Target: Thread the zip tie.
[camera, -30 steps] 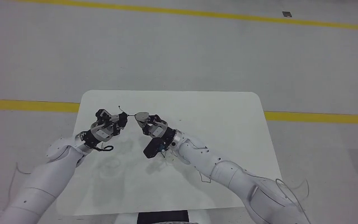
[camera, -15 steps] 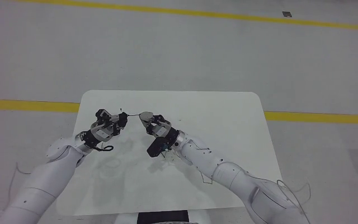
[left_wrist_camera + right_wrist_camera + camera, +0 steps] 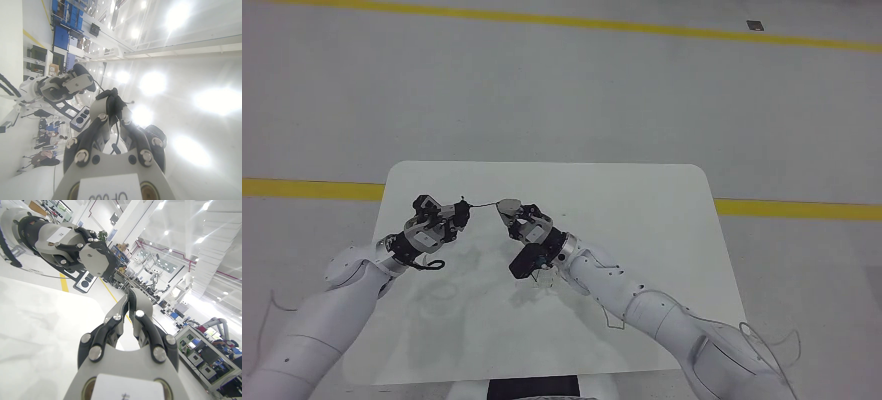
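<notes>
A thin black zip tie (image 3: 482,204) spans the short gap between my two grippers above the white table (image 3: 642,200). My left gripper (image 3: 460,210) is shut on one end of it; in the left wrist view the closed fingers (image 3: 103,106) pinch the black tie, and its strap (image 3: 99,86) runs off to the right gripper (image 3: 91,87). My right gripper (image 3: 504,207) is shut on the strap's other end. In the right wrist view its fingertips (image 3: 129,296) are pressed together, and the left gripper (image 3: 110,273) is close beyond them.
Both grippers hover over the table's far left part. The table's left far corner (image 3: 90,300) lies beyond them, to the left. Yellow floor lines (image 3: 802,208) run beyond the table edges.
My right gripper has slid to the right, away from the left one, and the stretch of zip tie between them has grown longer. The left gripper has kept still.
</notes>
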`<state>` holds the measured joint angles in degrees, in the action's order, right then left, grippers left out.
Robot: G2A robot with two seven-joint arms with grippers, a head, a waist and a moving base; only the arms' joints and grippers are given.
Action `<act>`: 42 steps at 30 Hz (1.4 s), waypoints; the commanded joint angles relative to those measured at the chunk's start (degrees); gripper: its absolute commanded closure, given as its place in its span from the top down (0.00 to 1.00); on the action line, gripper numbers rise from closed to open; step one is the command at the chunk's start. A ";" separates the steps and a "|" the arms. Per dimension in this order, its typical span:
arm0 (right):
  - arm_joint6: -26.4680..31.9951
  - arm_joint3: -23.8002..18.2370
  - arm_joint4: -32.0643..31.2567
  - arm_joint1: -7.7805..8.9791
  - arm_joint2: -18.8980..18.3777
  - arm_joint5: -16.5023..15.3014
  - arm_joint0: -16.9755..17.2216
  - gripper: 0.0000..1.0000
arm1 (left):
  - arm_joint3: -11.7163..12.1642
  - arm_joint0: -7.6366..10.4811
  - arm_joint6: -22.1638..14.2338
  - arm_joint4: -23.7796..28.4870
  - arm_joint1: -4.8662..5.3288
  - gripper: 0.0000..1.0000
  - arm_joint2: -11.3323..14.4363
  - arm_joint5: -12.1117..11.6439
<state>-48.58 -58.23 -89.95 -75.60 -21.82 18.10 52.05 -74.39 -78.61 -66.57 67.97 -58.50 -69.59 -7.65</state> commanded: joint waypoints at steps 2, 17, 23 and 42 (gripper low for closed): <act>0.02 -0.04 0.00 0.18 -0.22 0.07 0.18 0.00 | 0.00 0.00 0.00 0.00 0.00 0.00 0.00 0.00; 0.13 -0.67 0.00 1.03 -0.74 0.28 0.83 0.00 | 0.00 0.00 0.00 0.00 0.00 0.00 0.00 0.00; 0.34 -0.88 0.00 1.30 -0.81 0.34 1.01 0.00 | 0.00 0.00 0.00 0.00 0.00 0.00 0.00 0.00; 0.43 -0.76 0.00 1.80 -1.59 0.20 1.70 0.00 | 0.00 0.00 0.00 0.00 0.00 0.00 0.00 0.00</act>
<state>-48.16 -59.00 -89.95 -73.80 -23.38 18.31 53.71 -74.39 -78.61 -66.57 67.97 -58.50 -69.59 -7.65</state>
